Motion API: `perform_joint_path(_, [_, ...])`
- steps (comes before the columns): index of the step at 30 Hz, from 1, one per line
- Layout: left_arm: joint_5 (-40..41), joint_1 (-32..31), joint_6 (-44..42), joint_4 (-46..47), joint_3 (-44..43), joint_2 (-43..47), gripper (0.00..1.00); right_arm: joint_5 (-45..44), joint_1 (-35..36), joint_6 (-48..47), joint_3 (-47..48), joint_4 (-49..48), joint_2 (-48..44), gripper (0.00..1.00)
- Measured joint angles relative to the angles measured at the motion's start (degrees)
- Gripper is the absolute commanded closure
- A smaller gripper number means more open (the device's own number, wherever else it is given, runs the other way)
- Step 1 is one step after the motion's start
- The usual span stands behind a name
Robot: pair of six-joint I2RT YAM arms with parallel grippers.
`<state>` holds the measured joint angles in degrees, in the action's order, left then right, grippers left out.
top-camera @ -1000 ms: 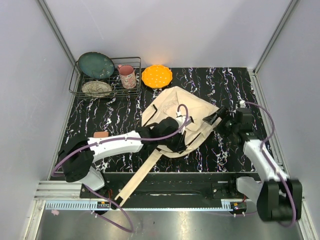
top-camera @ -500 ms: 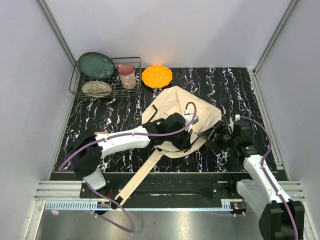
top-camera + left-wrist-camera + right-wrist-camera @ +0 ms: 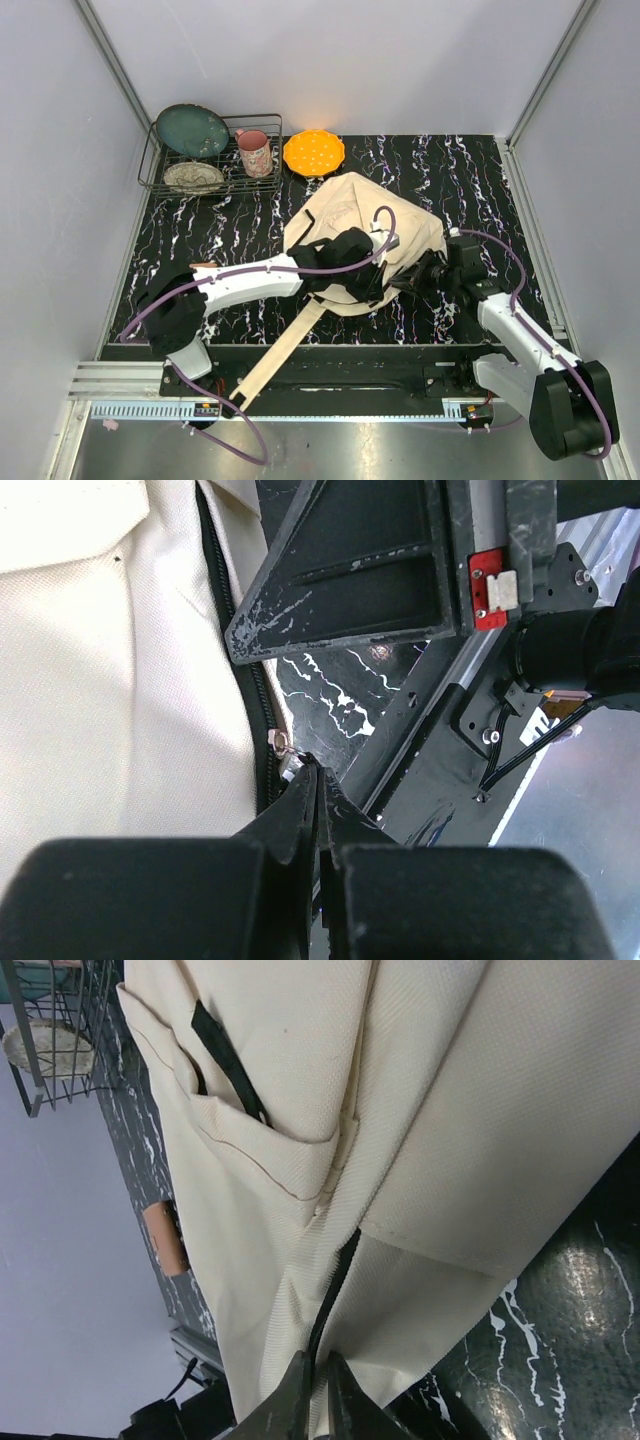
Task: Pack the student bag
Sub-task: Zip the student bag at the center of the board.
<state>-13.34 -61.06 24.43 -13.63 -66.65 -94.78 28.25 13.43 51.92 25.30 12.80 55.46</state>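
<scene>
Black counter with white marble veins fills the floor of a booth with pale grey walls. Your large cream canvas backpack lies flat near the middle of it, a little to the right. One long cream webbing strap runs from the backpack over the near edge of the counter, between the two arm bases. From above you cannot see the near part of the backpack, because the left arm lies across it and both claws meet at its near right edge.

Your left claw has its two black tips pressed together, just beside the small metal zipper slider on the black zipper. You cannot tell from the wrist view whether something thin is pinched between them, because the tips themselves hide that spot.

Your right claw is almost closed, with only a thin slit left. The black zipper goes down into this slit, so the claw has hold of the backpack's edge there. Cream fabric fills most of this view and is cut off at the top and the right.

At the back left stands a wire dish rack. It holds a dark teal plate that leans, a beige dish and, in its right part, a pink mug. An orange dish sits on the counter just beside the rack. A small pinkish-brown block lies near the left arm, and it is too small to tell what it is.
</scene>
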Motion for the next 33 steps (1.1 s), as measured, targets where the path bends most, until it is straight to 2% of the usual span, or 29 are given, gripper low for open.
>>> perform_joint_path(1, [0.0,-0.1,0.0,0.0,0.0,0.0,1.0,-0.3,0.0,0.0,0.3,0.1,0.4,1.0])
perform_joint_path(11, [2.8,-0.2,0.0,0.3,1.3,0.4,1.0,-6.2,0.6,-2.5,2.4,4.2,-0.1,1.0])
perform_joint_path(20, [5.8,1.0,0.2,5.7,7.9,5.3,1.0,-5.2,-0.1,-3.9,5.0,4.9,2.4,1.0])
perform_joint_path(26, [6.0,1.1,1.5,9.3,11.7,7.6,1.0,-2.7,-3.3,-5.3,6.5,6.2,3.7,1.0])
perform_joint_path(29, [6.2,1.1,2.0,8.7,13.0,9.1,1.0,-4.4,-5.7,-6.4,6.7,6.6,3.8,1.0])
perform_joint_path(33, [6.0,1.0,2.1,3.5,14.0,11.1,1.0,-10.9,-9.7,-8.2,7.2,5.2,4.0,1.0])
